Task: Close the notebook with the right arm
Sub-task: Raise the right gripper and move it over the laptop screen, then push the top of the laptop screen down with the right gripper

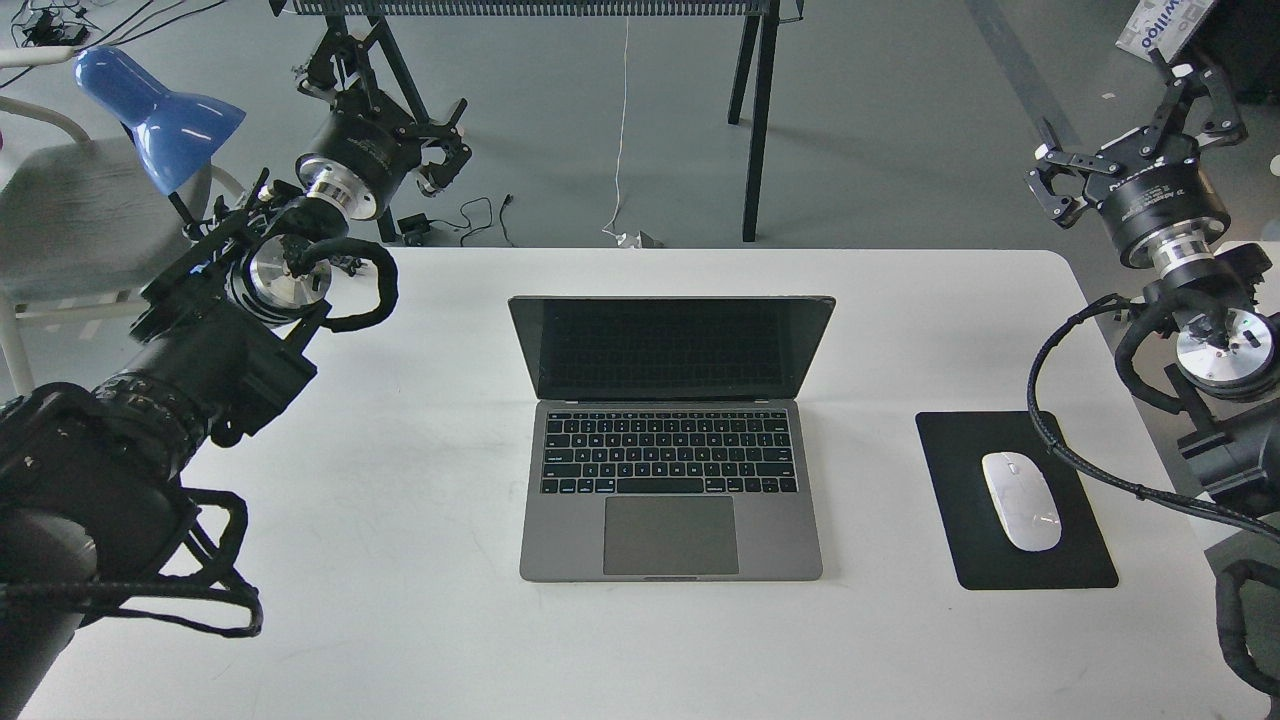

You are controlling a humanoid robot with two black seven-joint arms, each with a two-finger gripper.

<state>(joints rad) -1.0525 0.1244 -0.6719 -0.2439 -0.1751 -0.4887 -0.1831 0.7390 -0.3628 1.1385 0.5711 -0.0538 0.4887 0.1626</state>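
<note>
Sitting wide open near the middle of the table [400,620], the notebook [670,490] had its screen standing up — no closing had begun. The right arm's gripper [1140,140] hung past the table's far right corner, fingers spread, holding nothing. Reaching over and pushing the lid down was all left to do.

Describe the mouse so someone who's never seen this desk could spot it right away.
Start at the white table and find the open laptop in its middle. To the laptop's right lies a flat black pad, and the mouse rests on it. It is the only small, glossy white oval there, bright against the dark pad.
</note>
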